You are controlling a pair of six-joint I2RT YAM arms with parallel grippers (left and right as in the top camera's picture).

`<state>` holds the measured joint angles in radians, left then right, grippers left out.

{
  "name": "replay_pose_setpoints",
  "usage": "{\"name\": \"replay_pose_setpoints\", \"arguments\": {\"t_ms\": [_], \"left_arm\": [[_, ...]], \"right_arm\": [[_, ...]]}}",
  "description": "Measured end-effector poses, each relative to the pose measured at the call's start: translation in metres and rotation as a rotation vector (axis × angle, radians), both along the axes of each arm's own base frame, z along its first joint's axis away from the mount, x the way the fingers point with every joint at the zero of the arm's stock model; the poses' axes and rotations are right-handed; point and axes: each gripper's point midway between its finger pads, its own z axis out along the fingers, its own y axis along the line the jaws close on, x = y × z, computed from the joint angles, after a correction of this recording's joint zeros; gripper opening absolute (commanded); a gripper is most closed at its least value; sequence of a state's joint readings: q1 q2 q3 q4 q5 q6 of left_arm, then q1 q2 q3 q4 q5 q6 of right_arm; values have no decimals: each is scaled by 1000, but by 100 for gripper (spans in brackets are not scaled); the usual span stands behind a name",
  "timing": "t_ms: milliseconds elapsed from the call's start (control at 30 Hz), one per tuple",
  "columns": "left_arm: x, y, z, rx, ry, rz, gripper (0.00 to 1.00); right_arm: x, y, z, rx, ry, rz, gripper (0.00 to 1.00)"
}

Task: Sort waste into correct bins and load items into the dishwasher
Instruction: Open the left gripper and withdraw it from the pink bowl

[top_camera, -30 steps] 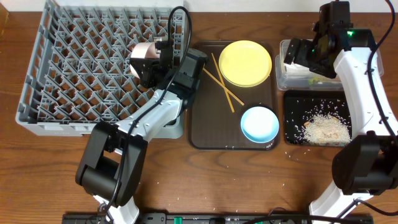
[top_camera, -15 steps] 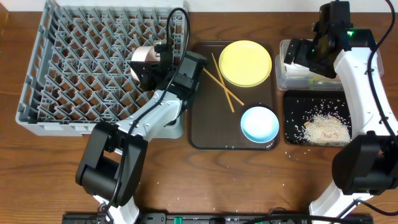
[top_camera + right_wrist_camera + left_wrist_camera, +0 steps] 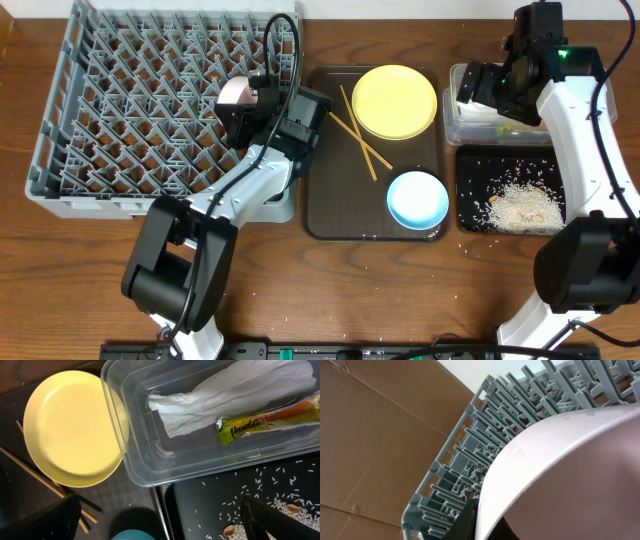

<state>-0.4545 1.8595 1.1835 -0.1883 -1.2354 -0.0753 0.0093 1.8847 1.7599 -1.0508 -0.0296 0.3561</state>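
Small white cup (image 3: 238, 92) is hanging above the right part of the grey dish rack (image 3: 120, 120), pinched by the left end effector (image 3: 244, 106), whose fingers are pressing together on it. In the left wrist view the cup's pale curved wall is filling the lower right part of the picture, with the rack's pegs behind it. Compared with a second ago, the cup is sitting a touch closer to the rack's right side and is turning more edge-on, so less of its opening is showing from above. The rack is lying by the far left corner of the tabletop.

The right end effector (image 3: 487, 87) is hovering with its fingers spread wide over the clear tub (image 3: 131, 462) at the far right of the tabletop, just where it was a second ago. A crumpled napkin (image 3: 225, 395) and a green-and-yellow wrapper (image 3: 265, 420) are lying in the tub. Just on the near side of the tub, rice scraps (image 3: 520, 206) are lying in the black tray (image 3: 472, 160).

On the brown tray (image 3: 335, 205) in the middle, the yellow plate (image 3: 394, 101), chopsticks (image 3: 358, 140) and light-blue bowl (image 3: 417, 198) are lying as before.
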Motion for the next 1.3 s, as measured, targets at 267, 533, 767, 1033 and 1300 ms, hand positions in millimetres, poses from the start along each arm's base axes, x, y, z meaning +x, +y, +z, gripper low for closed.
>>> {"name": "replay_pose_setpoints", "arguments": {"t_ms": [267,533,767,1033,1300], "left_arm": [[-2,-9,-2,5,16,-26,8],[-5,-17,0,39,43,-44,9],[-10,-29,0,70,66,-72,41],[-16,-58,-2,80,78,-147,46],[-18,-88,-27,-22,168,-276,55]], "right_arm": [[0,0,0,0,0,0,99],[0,0,0,0,0,0,99],[0,0,0,0,0,0,99],[0,0,0,0,0,0,99],[0,0,0,0,0,0,99]]}}
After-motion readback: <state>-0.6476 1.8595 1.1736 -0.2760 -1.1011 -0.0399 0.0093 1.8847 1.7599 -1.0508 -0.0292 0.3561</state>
